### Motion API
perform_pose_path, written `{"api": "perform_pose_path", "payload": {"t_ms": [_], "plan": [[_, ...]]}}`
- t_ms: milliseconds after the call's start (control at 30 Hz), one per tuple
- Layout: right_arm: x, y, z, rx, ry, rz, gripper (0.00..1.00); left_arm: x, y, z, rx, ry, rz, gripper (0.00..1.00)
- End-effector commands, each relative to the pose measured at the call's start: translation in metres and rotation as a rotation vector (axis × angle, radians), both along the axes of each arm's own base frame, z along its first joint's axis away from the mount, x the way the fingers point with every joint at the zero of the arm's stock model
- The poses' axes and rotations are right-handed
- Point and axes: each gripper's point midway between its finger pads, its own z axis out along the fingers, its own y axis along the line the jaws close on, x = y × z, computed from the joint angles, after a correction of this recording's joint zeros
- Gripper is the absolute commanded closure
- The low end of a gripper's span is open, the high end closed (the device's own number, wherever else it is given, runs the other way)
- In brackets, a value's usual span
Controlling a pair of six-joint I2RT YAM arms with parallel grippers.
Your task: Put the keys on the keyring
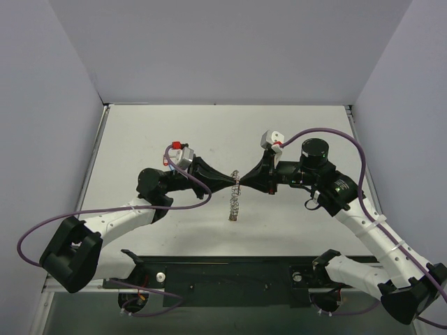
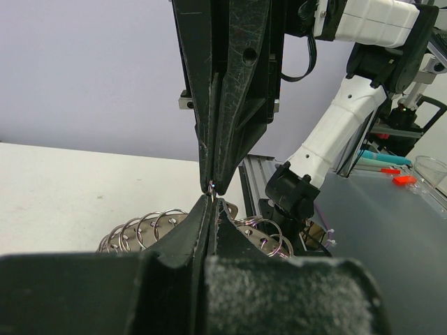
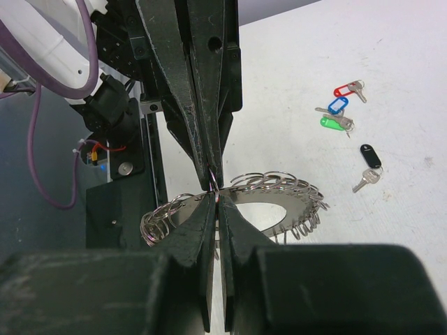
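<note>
The keyring [image 3: 246, 204] is found right at the meeting point of the two claws, about midway between the left and right edges of the desk [image 1: 174, 132] and somewhat nearer its near edge. The left claw [image 1: 230, 182] and the right claw [image 1: 241, 183] are brought tip to tip, nose against nose. The keyring is seen hanging below that point, its plane set across the line of the arms. Whether its lower rim touches the desk cannot be told from above.

Both claws are closed to a hairline, with no gap seen between the fingers. What is pinched appears to be one small ring at the top of the keyring, caught by both pairs of tips at the same spot, though the wire there is very fine.

The keyring is a silver metal circle fringed all round with small wire rings, which gives it a toothed, coil-like outline. The claw fingers are black, wedge-shaped and matt, with scuffed faces.

The keys [image 3: 337, 105] are left on the bare white desk, well apart from the keyring. The silver keys with red, blue and green plastic tags are bunched together. One with a black tag [image 3: 370, 155] lies just beside them.
</note>
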Motion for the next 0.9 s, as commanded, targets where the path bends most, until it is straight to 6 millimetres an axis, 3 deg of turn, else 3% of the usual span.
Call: {"api": "perform_pose_path", "payload": {"t_ms": [0, 567, 867], "plan": [[0.004, 0.000, 0.030, 0.051, -0.109, 0.000, 1.00, -0.005, 0.001, 0.027, -0.057, -0.086, -0.011, 1.00], [0.002, -0.001, 0.026, 0.035, -0.116, 0.010, 1.00, 0.002, 0.008, 0.038, -0.120, -0.051, 0.030, 1.00], [0.004, 0.000, 0.030, 0.042, -0.119, 0.006, 1.00, 0.000, 0.003, 0.030, -0.066, -0.064, 0.002, 1.00]]}}
